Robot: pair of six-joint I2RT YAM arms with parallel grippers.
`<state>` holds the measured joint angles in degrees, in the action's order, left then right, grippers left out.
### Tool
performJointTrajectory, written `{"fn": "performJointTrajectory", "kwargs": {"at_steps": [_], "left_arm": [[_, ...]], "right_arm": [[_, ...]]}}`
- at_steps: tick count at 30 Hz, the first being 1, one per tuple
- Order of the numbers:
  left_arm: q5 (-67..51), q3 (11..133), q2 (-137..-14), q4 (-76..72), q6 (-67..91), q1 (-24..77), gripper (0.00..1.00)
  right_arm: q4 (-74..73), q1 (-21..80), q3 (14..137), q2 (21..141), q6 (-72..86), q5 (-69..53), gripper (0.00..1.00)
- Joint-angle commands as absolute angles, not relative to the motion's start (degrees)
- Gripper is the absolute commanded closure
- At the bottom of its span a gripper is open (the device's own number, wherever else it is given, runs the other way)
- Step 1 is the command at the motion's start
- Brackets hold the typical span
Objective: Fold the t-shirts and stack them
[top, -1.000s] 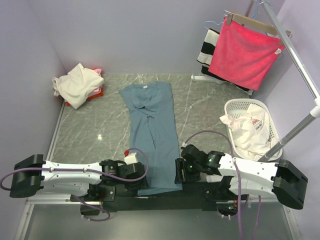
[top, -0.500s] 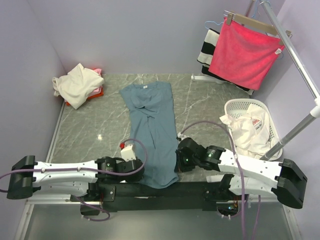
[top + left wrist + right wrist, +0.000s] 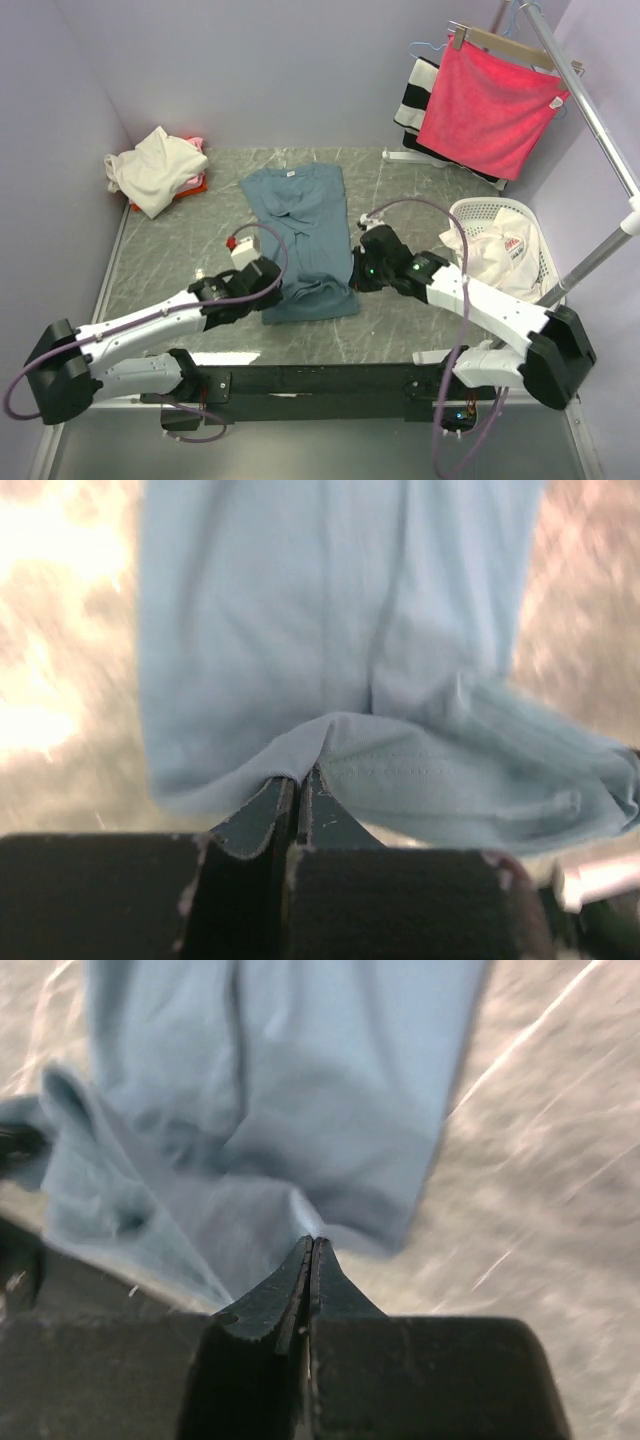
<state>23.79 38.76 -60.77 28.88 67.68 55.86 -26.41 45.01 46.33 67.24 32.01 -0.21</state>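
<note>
Blue-grey t-shirt (image 3: 305,225) lengthwise on the surface (image 3: 180,250), hem held up at both corners.
Left fingers (image 3: 262,815) and right fingers (image 3: 280,1295) each pinch a hem corner, equally near; the collar lies straight ahead, beyond them.

From above: evenly lit, sharp, soft shadows only, small glare spot on the worktop (image 3: 200,272). From left wrist: motion-blurred across the blue-grey t-shirt (image 3: 330,630), blown out on the worktop at upper left. From right wrist: blurred too, streaked with highlights at right, dark along the bottom.
</note>
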Motion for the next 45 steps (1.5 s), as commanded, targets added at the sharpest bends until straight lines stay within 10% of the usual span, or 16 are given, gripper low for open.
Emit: {"fn": "performJointTrajectory", "kwargs": {"at_steps": [1, 12, 13, 14, 17, 21, 35, 45], "left_arm": [[20.2, 42.6, -65.6, 18.9, 57.1, 48.3, 0.99], [12.0, 55.1, -89.7, 9.0, 44.5, 30.5, 0.99], [11.9, 56.8, -92.3, 9.2, 43.9, 29.0, 0.92], [11.4, 57.7, -93.2, 9.8, 43.4, 28.4, 0.53], [13.9, 60.6, -95.3, 12.6, 42.4, 27.3, 0.01], [16.0, 60.5, -90.8, 11.9, 41.0, 27.2, 0.01], [-13.8, 53.1, -90.3, -1.0, 41.4, 27.3, 0.01], [-6.4, 52.9, -98.2, -1.9, 39.1, 26.1, 0.00]], "right_arm": [[-22.0, 40.3, 53.0, 75.6, 24.7, -2.6, 1.00], [-21.7, 32.9, 71.5, 99.6, 20.2, -0.7, 1.00], [-22.4, 32.5, 74.2, 102.6, 20.4, 1.7, 1.00], [-23.7, 31.9, 76.1, 104.4, 20.5, 2.7, 1.00], [-26.7, 31.7, 80.0, 108.2, 21.3, 10.1, 0.66], [-24.1, 31.5, 77.3, 102.9, 20.9, 13.7, 0.46], [-22.9, 31.9, 78.7, 106.3, 20.6, -15.0, 0.45], [-23.9, 29.5, 78.1, 114.3, 22.8, -1.5, 0.45]]}}
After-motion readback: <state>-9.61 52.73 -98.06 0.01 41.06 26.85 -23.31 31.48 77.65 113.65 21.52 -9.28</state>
